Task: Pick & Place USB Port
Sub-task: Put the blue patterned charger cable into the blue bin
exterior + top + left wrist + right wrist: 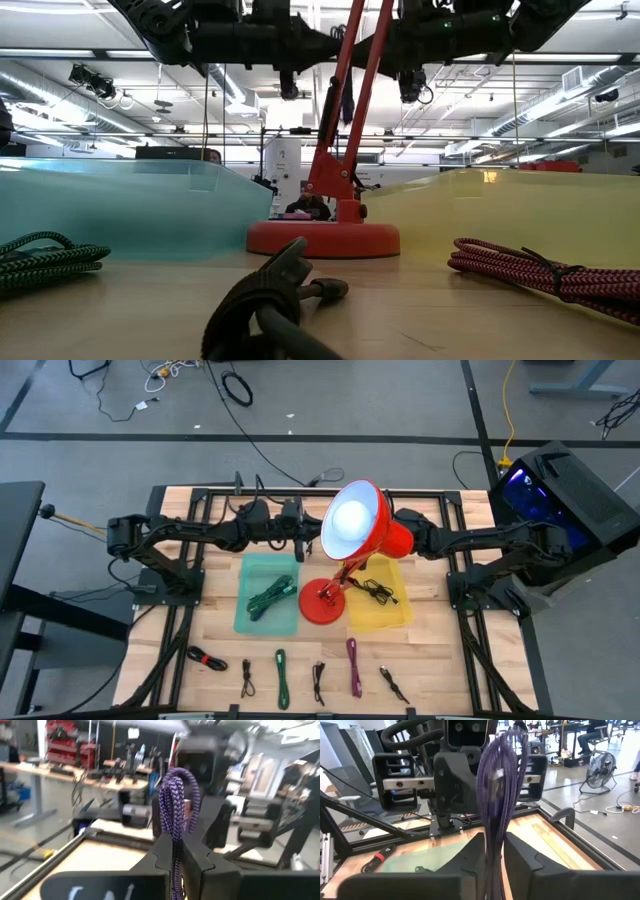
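Note:
A purple braided USB cable, coiled in a bundle, is up in the air over the table's far middle, between both grippers. My left gripper is shut on it; in the high view it is just left of the red lamp's shade. My right gripper is opening around the bundle, facing the left one. From above, the lamp shade hides my right gripper. In the low view the cable hangs beside the lamp's stem. My left gripper pinches the purple cable bundle between its two fingers, coming level from the table's left. Several strands pass through the fingers. The bundle is lifted clear, its loop end standing beyond the fingertips. My right gripper is parting its two fingers around the same bundle, level from the table's right, several strands together. The bundle runs on past the fingertips, clear of the table.
A red desk lamp stands mid-table on its base. Left of it is a teal tray holding a green cable; right of it is a yellow tray holding a black cable. Several coiled cables lie along the near edge.

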Robot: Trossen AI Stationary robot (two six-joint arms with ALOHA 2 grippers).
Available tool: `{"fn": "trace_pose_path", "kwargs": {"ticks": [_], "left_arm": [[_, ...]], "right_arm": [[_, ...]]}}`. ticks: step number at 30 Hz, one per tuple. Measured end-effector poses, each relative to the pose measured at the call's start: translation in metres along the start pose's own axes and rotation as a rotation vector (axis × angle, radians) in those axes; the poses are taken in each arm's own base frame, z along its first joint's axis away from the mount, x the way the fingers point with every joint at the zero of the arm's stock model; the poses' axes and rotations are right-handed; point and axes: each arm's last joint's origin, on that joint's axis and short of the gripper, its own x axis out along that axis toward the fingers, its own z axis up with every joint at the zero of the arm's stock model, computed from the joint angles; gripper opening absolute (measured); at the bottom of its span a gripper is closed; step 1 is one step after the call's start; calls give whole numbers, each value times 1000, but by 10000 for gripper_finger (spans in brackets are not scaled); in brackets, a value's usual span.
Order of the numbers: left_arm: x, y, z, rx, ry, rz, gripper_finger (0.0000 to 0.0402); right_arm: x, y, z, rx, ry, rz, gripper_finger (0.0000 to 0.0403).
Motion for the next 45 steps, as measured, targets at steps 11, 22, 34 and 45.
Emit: {"fn": "trace_pose_path", "kwargs": {"ticks": [11,22,34,45], "left_arm": [[-17,18,8,-18,114,171,17],[-70,-6,26,6,387,322,17],[-111,-59,-4,28,634,464,17],[-135,-76,-60,-182,677,500,17]], "right_arm": [[-7,-15,-10,16,156,-61,110],[-28,-20,-9,33,291,-137,119],[-37,-18,-22,96,449,-195,119],[-39,-4,-29,92,516,-151,119]]}}
